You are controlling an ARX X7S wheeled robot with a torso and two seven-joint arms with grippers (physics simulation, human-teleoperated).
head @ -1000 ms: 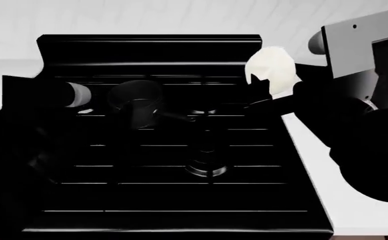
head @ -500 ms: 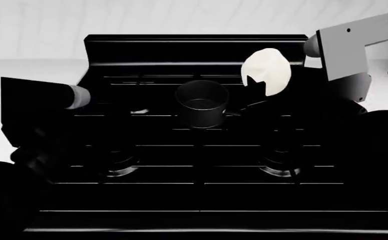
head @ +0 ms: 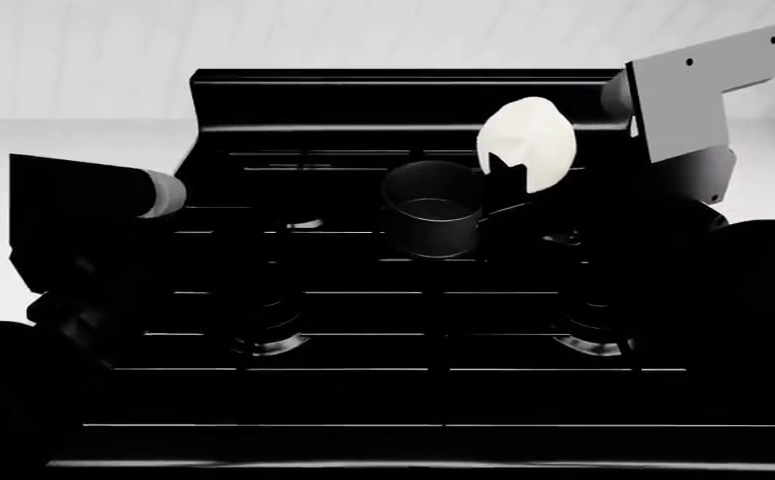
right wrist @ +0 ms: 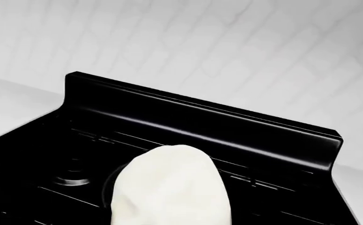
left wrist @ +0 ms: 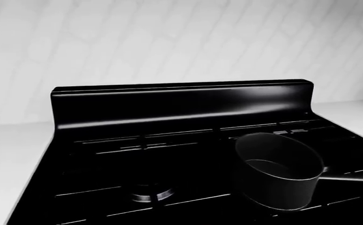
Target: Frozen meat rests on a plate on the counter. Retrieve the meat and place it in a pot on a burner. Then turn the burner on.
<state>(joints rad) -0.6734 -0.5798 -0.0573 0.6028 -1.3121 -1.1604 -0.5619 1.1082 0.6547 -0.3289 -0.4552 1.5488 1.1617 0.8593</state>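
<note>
Head view: the right gripper (head: 527, 185), jaws clenched on the frozen meat (head: 527, 140), holds it above the stove (head: 360, 100), just beside the pot (head: 430, 222) between the two rear burners; left jaws' state cannot be told.

A black stove top (head: 414, 340) is occupying the centre of the head view, with thin pale lines marking its grates. Round burners are showing at front left (head: 270, 343) and front right (head: 594, 345); another burner (left wrist: 151, 192) is appearing in the left wrist view. A raised black back panel (head: 407, 95) is running along the stove's rear edge, catching a soft highlight. Behind it, a pale tiled wall (right wrist: 231, 51) is filling the background in all views.
</note>
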